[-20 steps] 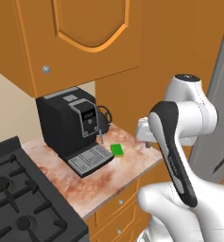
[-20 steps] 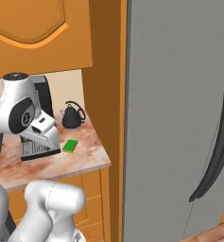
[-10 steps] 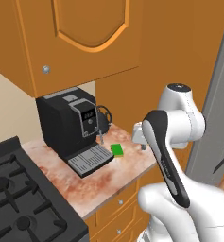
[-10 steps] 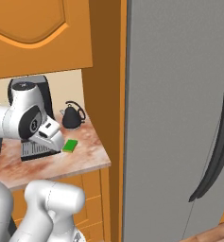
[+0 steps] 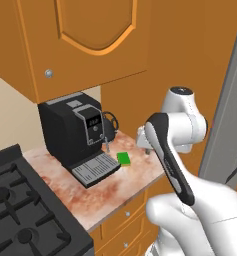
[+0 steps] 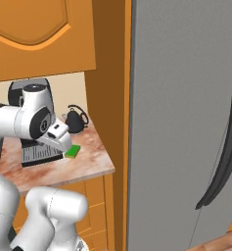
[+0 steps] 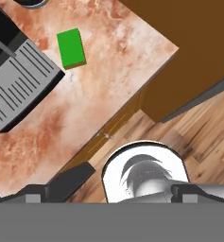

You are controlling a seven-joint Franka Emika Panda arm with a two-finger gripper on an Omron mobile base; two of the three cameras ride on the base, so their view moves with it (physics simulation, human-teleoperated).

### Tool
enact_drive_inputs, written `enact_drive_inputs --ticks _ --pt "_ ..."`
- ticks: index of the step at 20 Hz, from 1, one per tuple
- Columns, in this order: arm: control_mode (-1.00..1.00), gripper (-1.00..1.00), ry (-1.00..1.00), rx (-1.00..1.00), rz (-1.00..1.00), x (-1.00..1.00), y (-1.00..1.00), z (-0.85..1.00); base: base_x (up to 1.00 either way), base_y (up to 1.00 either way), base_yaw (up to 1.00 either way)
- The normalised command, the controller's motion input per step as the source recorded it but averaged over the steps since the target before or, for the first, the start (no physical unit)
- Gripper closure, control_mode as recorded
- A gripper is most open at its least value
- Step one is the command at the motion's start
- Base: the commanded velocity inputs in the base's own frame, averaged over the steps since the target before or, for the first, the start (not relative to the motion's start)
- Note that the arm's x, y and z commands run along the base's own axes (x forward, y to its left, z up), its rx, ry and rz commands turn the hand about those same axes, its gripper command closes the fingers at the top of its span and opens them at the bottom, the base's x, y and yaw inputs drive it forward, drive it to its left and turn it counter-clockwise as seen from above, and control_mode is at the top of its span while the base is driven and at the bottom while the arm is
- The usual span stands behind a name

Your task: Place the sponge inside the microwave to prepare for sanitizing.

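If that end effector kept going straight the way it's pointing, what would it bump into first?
Probably the bare marble counter near its front edge, beside the green sponge, not on it. Depth is hard to judge, so it might pass the edge.

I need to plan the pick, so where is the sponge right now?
The sponge lies flat on the marbled counter, just right of the black coffee machine's drip tray in the left base view, with the dark kettle behind it.
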Motion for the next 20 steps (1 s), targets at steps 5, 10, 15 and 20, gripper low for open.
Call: enact_drive_inputs --ticks 5,10,15,20 --pt "-1.00 -1.00 0.09 0.00 0.00 0.23 0.06 -0.20 0.00 0.00 0.00" --pt "-1.00 -1.00 0.07 0.00 0.00 0.30 0.04 -0.26 0.00 0.00 0.00" --pt "-1.00 -1.00 0.01 0.00 0.00 0.36 0.05 -0.31 0.00 0.00 0.00" --pt "-1.00 -1.00 0.05 0.00 0.00 0.20 0.08 -0.25 0.00 0.00 0.00"
